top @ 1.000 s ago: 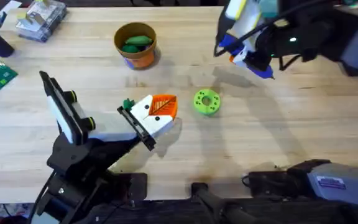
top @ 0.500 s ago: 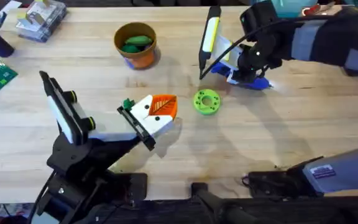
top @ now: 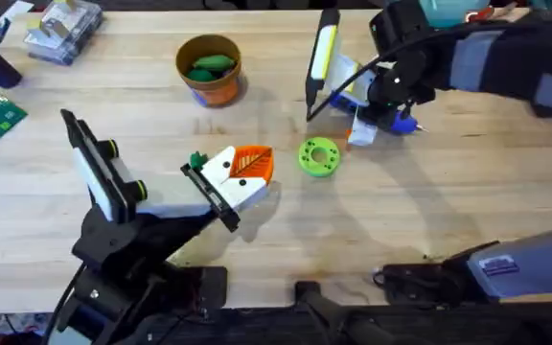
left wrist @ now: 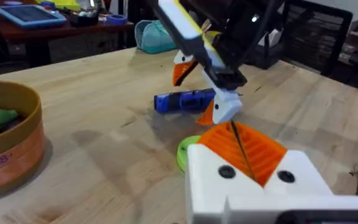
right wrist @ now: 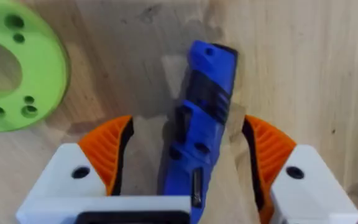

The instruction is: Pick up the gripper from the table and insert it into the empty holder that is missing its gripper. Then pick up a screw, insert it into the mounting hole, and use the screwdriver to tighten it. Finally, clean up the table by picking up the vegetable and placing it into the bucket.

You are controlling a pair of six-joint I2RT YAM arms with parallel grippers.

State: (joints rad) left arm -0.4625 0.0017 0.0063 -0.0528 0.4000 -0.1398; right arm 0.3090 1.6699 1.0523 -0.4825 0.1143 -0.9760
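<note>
Just left of the middle my left arm's gripper [top: 247, 171] is the white block with orange ribbed pads; I cannot tell how its jaws stand. Beyond it stands the small round orange bucket [top: 209, 69], a green vegetable [top: 210, 66] inside. Right of my left gripper lies the green plastic ring disc [top: 318, 157]. Further right, my right gripper [right wrist: 188, 168] straddles the blue cylindrical powered screwdriver [right wrist: 202, 118] lying on the wooden table [top: 429, 220], pads apart on either side, probably not yet touching. It looks rigid, smooth and likely to roll, so I would grip mid-barrel.
</note>
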